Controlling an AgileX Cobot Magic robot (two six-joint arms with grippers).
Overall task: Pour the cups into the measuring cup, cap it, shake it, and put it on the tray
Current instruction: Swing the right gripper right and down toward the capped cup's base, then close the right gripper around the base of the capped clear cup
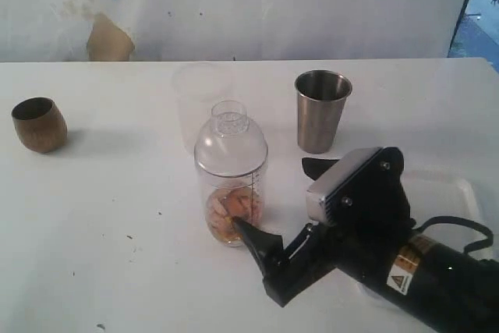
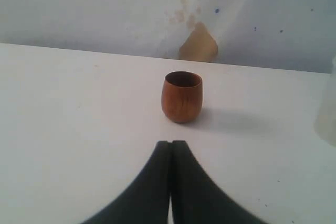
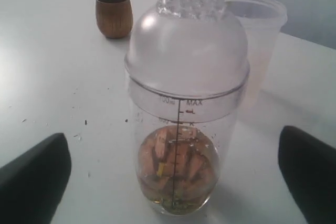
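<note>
The measuring cup (image 1: 231, 185) stands upright about mid-bench (image 1: 117, 216). It is a tall clear cylinder capped by a domed clear lid (image 1: 231, 142), with black graduation marks up its side and orange-brown pieces in its rounded base. The right claw (image 1: 273, 196) is spread wide, one finger on either side of the cup's lower part. The left claw (image 2: 170, 148) is pressed closed and empty, facing the brown wooden cup (image 2: 181, 97) near the bench's left edge. The steel tumbler (image 1: 321, 111) stands toward the far edge.

Small rounded brown wooden cup (image 1: 39, 124), tapered silver-grey stainless-steel tumbler (image 1: 321, 111), tall clear plastic measuring cup (image 1: 231, 157) with black graduation marks, flat white tabletop (image 1: 117, 224)
</note>
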